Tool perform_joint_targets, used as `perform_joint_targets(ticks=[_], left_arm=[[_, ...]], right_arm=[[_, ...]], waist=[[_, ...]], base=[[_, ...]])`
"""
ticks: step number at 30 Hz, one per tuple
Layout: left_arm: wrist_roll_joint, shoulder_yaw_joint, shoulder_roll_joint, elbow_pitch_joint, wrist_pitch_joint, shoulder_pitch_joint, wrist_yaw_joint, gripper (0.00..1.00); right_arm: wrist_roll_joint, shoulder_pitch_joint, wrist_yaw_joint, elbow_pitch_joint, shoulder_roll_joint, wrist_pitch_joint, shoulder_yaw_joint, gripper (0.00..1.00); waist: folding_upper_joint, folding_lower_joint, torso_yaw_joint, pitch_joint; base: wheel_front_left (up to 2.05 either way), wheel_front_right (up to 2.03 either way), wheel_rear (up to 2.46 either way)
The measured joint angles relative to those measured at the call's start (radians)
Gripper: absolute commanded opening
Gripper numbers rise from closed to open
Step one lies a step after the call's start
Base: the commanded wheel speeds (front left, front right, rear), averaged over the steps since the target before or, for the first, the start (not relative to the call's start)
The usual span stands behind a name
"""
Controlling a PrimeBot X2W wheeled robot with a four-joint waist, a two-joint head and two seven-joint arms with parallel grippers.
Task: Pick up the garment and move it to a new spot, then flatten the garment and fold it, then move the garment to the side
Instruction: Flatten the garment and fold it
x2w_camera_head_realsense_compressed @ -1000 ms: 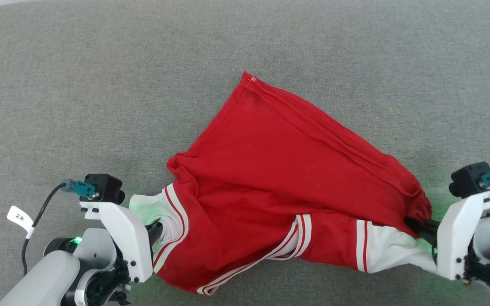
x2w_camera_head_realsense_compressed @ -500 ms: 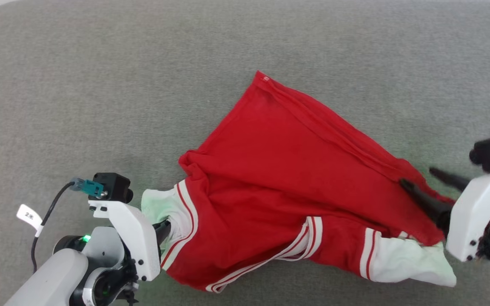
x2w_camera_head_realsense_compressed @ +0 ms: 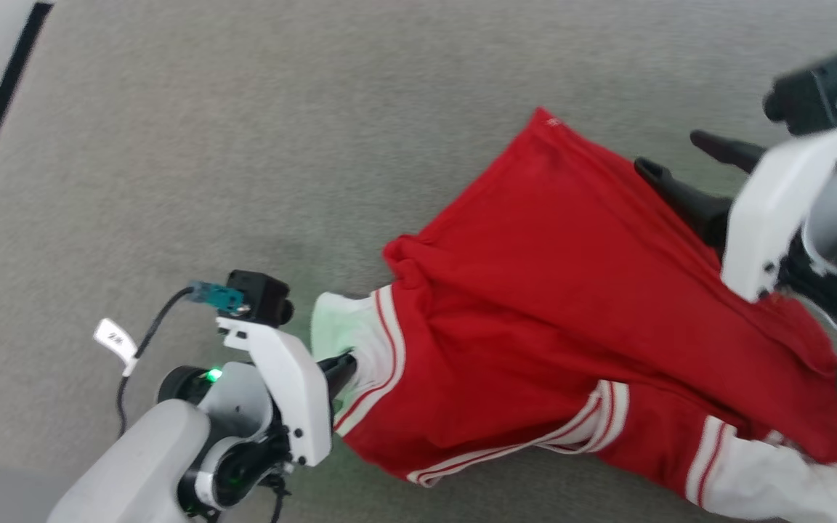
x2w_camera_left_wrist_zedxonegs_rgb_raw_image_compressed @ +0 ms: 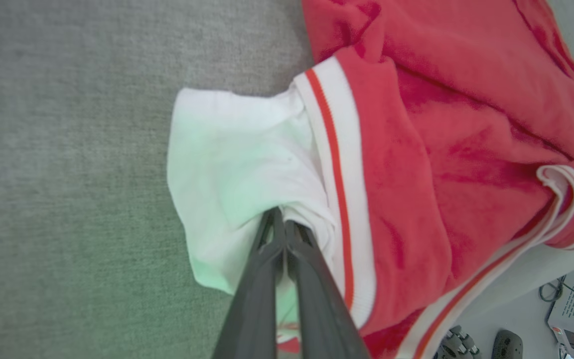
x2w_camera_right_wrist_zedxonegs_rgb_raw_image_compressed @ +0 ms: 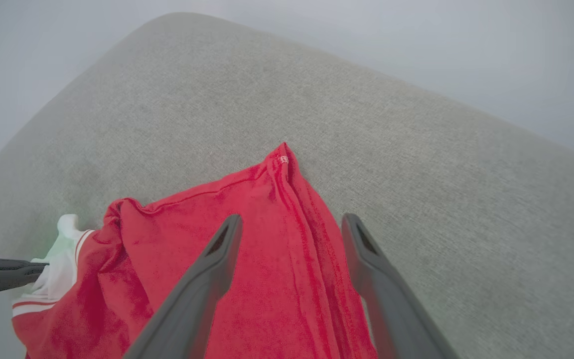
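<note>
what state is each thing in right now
jersey: bunched and creased, not flattened or folded, lying on the grey surface
white sleeve: pinched and gathered at the left hand's fingertips
left hand: shut on the white sleeve
right hand: open, holding nothing

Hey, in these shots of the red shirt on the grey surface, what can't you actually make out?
- The garment front, head view: bunched folds hide whether it carries any print.
- The second white sleeve, head view: cut off by the bottom edge.
- The left gripper tips, left wrist view: buried in the white sleeve it pinches.
- The devices at that view's lower right corner: too small, cut by the edge.
</note>
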State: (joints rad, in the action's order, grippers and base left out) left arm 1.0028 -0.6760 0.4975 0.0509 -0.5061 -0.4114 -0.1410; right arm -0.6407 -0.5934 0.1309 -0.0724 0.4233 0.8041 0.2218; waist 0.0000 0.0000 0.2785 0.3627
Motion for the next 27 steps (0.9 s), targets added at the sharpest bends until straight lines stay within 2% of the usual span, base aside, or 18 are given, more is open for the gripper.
perform_joint_targets(ticks=[7, 14, 21, 22, 23, 27], left_arm=[[-0.008, -0.035, -0.059, 0.053, 0.004, -0.047, 0.043, 0.0], [-0.008, -0.054, -0.097, 0.106, 0.011, -0.069, 0.078, 0.0], [-0.003, -0.063, -0.114, 0.146, 0.015, -0.075, 0.098, 0.0], [0.0, -0.063, -0.114, 0.153, 0.015, -0.075, 0.1, 0.0], [0.001, -0.062, -0.114, 0.158, 0.013, -0.077, 0.101, 0.0], [0.002, -0.053, -0.092, 0.17, -0.006, -0.105, 0.101, 0.0]], right_arm=[[-0.01, -0.209, 0.0, 0.303, 0.031, -0.049, 0.175, 1.0], [-0.016, -0.339, 0.0, 0.574, 0.08, -0.073, 0.351, 1.0], [-0.085, -0.4, 0.0, 0.743, 0.072, -0.081, 0.457, 1.0], [-0.092, -0.404, -0.001, 0.748, 0.07, -0.089, 0.476, 0.44], [-0.103, -0.405, -0.002, 0.758, 0.069, -0.105, 0.484, 0.0], [-0.143, -0.416, 0.0, 0.772, 0.062, -0.164, 0.515, 0.0]], waist=[[0.0, 0.0, 0.102, 0.027], [0.0, 0.0, 0.184, 0.046], [0.0, -0.0001, 0.219, 0.045], [0.0, 0.0, 0.219, 0.042], [0.0, 0.0, 0.216, 0.04], [0.0, 0.0, 0.196, 0.025]], base=[[0.0, 0.0, 0.0], [0.0, 0.0, 0.0], [0.0, 0.0, 0.0], [0.0, 0.0, 0.0], [0.0, 0.0, 0.0], [0.0, 0.0, 0.0]])
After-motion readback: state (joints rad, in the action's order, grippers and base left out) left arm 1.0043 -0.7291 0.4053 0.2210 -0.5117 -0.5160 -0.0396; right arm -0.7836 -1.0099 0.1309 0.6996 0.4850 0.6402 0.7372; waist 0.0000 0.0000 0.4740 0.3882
